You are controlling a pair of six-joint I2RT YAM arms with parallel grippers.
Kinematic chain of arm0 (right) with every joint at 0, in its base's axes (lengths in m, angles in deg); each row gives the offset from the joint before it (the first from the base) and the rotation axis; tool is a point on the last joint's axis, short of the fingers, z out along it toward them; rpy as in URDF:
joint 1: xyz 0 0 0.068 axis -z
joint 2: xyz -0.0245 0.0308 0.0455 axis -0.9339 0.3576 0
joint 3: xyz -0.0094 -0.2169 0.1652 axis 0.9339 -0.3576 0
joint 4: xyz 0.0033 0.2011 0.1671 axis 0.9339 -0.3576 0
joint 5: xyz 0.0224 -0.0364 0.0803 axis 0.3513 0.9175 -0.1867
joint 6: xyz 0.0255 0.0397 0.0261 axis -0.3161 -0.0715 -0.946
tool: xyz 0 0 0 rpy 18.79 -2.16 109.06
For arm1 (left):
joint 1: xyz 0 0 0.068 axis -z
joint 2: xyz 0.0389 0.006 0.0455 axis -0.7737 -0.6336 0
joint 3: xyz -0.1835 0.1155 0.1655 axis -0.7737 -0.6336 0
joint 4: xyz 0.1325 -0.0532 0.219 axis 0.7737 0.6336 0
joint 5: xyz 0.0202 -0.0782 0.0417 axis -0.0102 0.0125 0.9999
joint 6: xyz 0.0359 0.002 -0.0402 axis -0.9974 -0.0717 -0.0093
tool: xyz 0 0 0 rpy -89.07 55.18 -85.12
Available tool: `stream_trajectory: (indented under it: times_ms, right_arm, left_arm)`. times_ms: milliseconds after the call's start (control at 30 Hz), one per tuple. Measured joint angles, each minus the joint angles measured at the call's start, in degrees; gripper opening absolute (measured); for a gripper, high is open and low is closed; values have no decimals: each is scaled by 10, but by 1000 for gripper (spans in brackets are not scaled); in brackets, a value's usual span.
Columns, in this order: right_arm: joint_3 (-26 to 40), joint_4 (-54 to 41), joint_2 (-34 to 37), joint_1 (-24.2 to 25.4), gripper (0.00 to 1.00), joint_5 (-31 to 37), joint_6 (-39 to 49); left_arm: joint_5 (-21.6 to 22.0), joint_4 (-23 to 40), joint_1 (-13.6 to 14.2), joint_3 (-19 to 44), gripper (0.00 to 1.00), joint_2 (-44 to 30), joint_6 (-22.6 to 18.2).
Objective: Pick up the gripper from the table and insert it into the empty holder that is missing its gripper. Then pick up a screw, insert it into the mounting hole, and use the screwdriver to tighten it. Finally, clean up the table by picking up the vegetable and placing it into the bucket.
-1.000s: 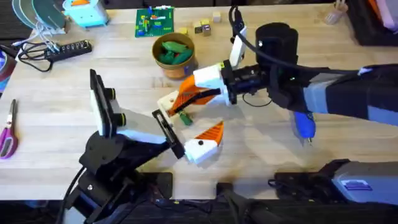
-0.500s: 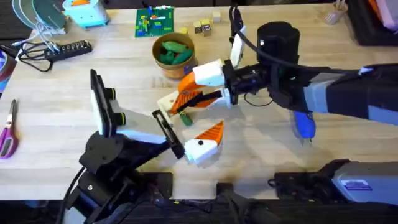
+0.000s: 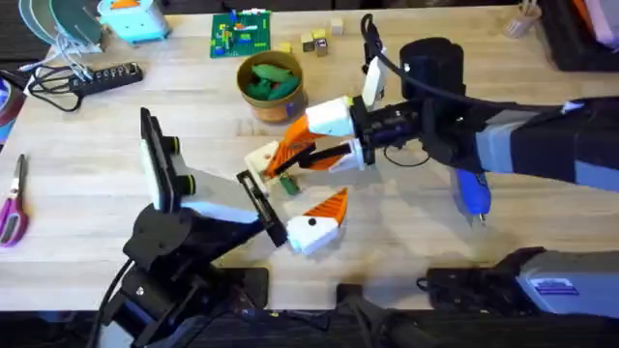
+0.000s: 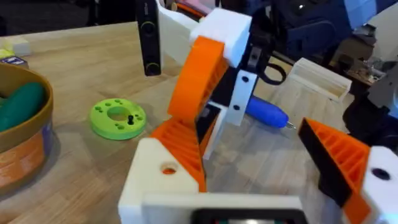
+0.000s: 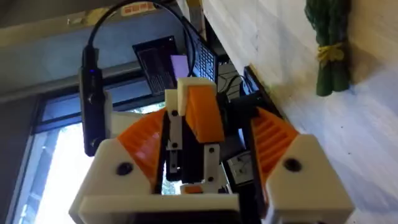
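The gripper [image 4: 180, 140], a ribbed orange wedge, sits on the white holder [image 4: 158, 186], which is one finger of my left gripper [image 3: 305, 179]. That left gripper is open and holds nothing; its other finger has an orange tip [image 3: 332, 204]. My right gripper [image 3: 288, 159] straddles the holder [image 3: 259, 159], one orange pad [image 4: 199, 74] resting on the wedge, its fingers apart. The small dark green vegetable [image 3: 287, 184] lies on the table just below them. The bucket [image 3: 271, 92] holds larger green toys. The blue screwdriver [image 3: 471, 193] lies under the right arm.
A lime-green disc [image 4: 118, 118] with a small black screw standing in it lies near the bucket [image 4: 22, 137]. At the table's edges are scissors [image 3: 12, 203], a power strip [image 3: 97, 75], a green brick board [image 3: 242, 34] and small blocks [image 3: 314, 41].
The right gripper's fingers have spread a little and the hand has eased slightly to the right. The left arm has not moved.
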Motion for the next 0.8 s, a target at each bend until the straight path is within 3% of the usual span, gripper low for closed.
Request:
stream_trajectory:
  times_ms: [100,200,367,800]
  right_arm:
    - [0,0,0,0,633,1,3]
    - [0,-1,0,0,500,3,5]
    - [0,2,0,0,37,9,8]
    - [0,15,0,-33,9,72,-9]
  left_arm:
    - [0,0,0,0,993,0,0]
    - [0,0,0,0,993,0,0]
    - [1,0,0,0,992,0,4]
    - [27,2,-1,0,992,0,21]
